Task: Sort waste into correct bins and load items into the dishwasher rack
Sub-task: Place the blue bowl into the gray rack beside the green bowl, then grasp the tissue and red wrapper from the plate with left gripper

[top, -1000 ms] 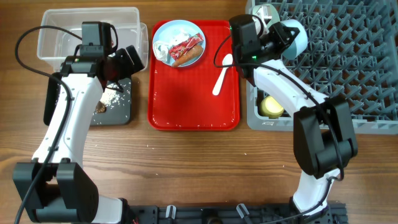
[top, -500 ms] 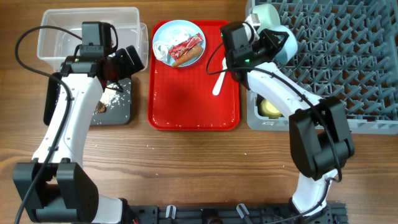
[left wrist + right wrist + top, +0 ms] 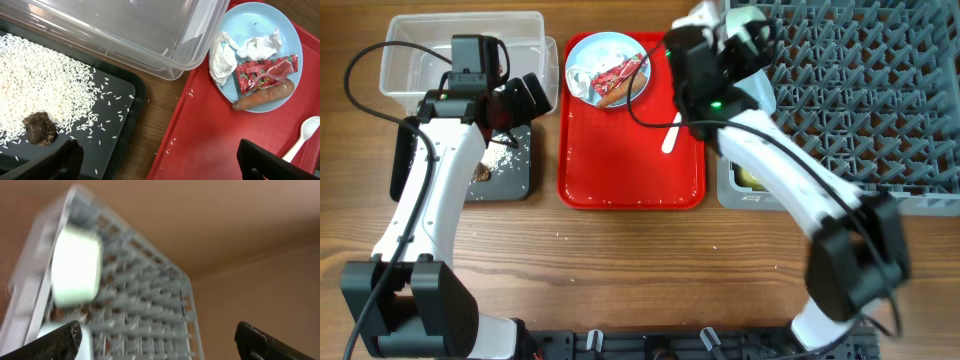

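Note:
The light blue plate (image 3: 255,55) sits on the red tray (image 3: 210,140) and holds the crumpled tissue (image 3: 222,50), the red wrapper (image 3: 265,72) and the carrot piece (image 3: 265,95). The white spoon (image 3: 300,140) lies beside it. Rice (image 3: 40,85) and a brown lump (image 3: 40,127) lie in the black tray (image 3: 510,180), next to the clear tub (image 3: 460,50). My left gripper (image 3: 160,165) hangs open over the gap between the black tray and the red tray. My right gripper (image 3: 160,342) is open and empty, facing the grey rack (image 3: 145,315), where the pale green bowl (image 3: 75,267) stands. The picture of it is blurred.
The rack (image 3: 860,90) fills the back right of the table. A yellow cup (image 3: 750,178) shows in its front left corner, partly under my right arm. A few rice grains lie on the wood and on the red tray's edge.
My right gripper has opened, let go of the light blue bowl at the rack, and swung left and up. My left arm has stayed still.

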Motion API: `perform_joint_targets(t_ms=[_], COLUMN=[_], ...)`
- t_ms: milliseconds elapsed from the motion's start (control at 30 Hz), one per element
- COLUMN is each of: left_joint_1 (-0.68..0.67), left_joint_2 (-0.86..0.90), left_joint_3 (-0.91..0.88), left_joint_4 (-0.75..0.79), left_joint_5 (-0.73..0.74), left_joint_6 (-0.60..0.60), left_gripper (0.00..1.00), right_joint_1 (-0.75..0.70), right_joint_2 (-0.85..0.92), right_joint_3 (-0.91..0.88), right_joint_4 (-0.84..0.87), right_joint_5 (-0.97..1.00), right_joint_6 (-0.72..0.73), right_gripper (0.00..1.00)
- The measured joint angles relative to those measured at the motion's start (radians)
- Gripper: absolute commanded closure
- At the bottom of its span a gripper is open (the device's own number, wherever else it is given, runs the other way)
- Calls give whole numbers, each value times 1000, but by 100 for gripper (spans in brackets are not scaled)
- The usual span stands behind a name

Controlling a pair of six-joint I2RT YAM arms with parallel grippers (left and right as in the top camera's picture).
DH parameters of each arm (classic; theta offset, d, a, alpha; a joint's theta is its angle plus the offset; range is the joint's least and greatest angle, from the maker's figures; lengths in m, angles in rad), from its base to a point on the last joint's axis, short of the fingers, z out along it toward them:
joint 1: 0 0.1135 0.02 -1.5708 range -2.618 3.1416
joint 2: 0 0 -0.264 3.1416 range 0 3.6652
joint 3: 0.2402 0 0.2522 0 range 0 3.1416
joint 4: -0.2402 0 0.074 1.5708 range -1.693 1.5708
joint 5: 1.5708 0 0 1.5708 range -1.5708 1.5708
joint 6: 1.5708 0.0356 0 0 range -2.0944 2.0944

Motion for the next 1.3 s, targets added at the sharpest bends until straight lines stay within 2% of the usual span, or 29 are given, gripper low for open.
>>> perform_joint_targets(t_ms=[67, 167, 233, 267, 400, 567, 667, 767, 967, 1133, 1300], left_joint_1=[0, 0, 0, 0, -29, -140, -208, -227, -245, -282, -284], left_joint_2=[0, 0, 0, 0, 0, 51, 180, 319, 571, 617, 668], left_joint_3=[-1, -1, -1, -1, 4, 143, 290, 312, 311, 311, 311], left_joint_4=[39, 71, 64, 63, 89, 114, 203, 315, 483, 551, 558], left_joint_5=[7, 28, 70, 87, 123, 36, -40, -83, -111, -106, -103], left_joint_6=[0, -1, -1, -1, 59, 157, 272, 317, 324, 324, 323], left_gripper=[0, 0, 12, 15, 7, 2, 0, 1, 1, 3, 12], right_joint_1=[0, -26, -58, -64, -63, -63, -63, -63, -63, -63, -63], right_joint_2=[-128, -320, -401, -425, -457, -500, -509, -509, -509, -509, -509], right_joint_3=[13, 31, 37, 37, 37, 37, 37, 37, 37, 37, 37], right_joint_4=[-114, -324, -426, -481, -569, -618, -653, -680, -725, -733, -733], right_joint_5=[-115, -399, -573, -650, -813, -868, -886, -911, -927, -927, -927], right_joint_6=[105, 276, 365, 398, 467, 511, 560, 586, 594, 595, 595], right_gripper=[0, 0, 0, 0, 0, 0, 0, 0, 0, 0, 0])
